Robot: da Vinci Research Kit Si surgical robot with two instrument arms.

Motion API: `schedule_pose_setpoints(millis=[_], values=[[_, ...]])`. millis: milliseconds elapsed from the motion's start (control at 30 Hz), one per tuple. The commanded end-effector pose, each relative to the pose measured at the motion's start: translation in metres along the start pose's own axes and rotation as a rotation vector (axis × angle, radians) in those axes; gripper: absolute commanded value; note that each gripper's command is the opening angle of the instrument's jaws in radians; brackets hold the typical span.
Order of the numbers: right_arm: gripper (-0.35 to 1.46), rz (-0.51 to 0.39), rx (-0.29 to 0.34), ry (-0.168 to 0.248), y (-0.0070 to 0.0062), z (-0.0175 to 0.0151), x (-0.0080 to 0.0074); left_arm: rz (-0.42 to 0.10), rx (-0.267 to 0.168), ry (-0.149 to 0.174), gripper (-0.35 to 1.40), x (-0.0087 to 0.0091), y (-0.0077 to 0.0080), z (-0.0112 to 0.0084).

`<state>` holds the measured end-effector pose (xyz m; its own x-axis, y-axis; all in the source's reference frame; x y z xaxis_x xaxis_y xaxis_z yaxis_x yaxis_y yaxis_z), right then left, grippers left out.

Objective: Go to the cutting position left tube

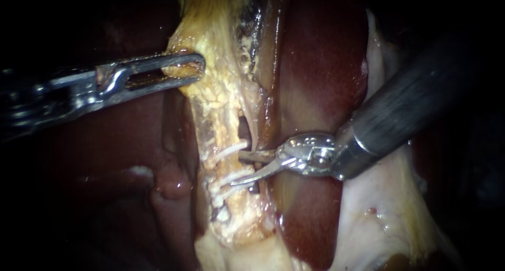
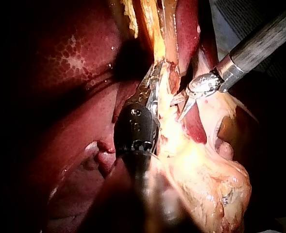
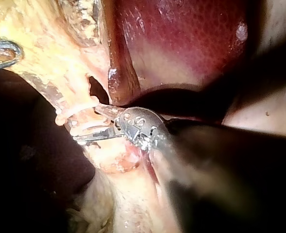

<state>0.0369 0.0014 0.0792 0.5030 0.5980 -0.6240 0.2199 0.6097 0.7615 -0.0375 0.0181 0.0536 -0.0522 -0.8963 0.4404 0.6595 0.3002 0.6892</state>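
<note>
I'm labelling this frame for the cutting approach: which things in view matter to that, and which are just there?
In the job: right instrument, jaws open at the clipped tube; white clips; left instrument, shut on yellowish tissue.
Just there: liver; pale tissue.

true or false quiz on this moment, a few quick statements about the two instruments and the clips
1. The right instrument has its jaws open. True.
2. The left instrument is gripping dark red liver. False: its jaws are shut on yellowish tissue.
3. White clips lie close to the right instrument's tips. True.
4. The two instruments touch each other. False: they are well apart, with the yellowish tissue between them.
</note>
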Motion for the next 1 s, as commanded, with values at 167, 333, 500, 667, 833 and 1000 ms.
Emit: schedule_pose_setpoints(millis=[167, 333, 500, 667, 833, 1000], values=[[1.42, -0.026, 0.054, 0.028, -0.0004, -0.0004, 0.0001, 0.000, 0.000, 0.000, -0.35, 0.0000, 0.0001, 0.0000], [1.39, -0.049, 0.109, 0.042, -0.0007, -0.0001, 0.0005, 0.000, 0.001, 0.000, -0.35, 0.0000, 0.0001, 0.0001], [1.37, -0.070, 0.155, 0.051, -0.0006, 0.0005, 0.0009, 0.000, 0.001, 0.000, -0.35, 0.0000, 0.0002, 0.0002], [1.35, -0.078, 0.173, 0.052, -0.0003, 0.0015, 0.0014, 0.000, 0.001, 0.000, -0.35, 0.0000, 0.0002, 0.0003], [1.35, -0.088, 0.196, 0.055, 0.0000, 0.0028, 0.0019, 0.000, 0.001, 0.000, -0.35, 0.0000, 0.0003, 0.0004], [1.35, -0.089, 0.221, 0.054, 0.0002, 0.0041, 0.0023, 0.000, 0.000, 0.000, -0.35, 0.0000, 0.0003, 0.0006]])
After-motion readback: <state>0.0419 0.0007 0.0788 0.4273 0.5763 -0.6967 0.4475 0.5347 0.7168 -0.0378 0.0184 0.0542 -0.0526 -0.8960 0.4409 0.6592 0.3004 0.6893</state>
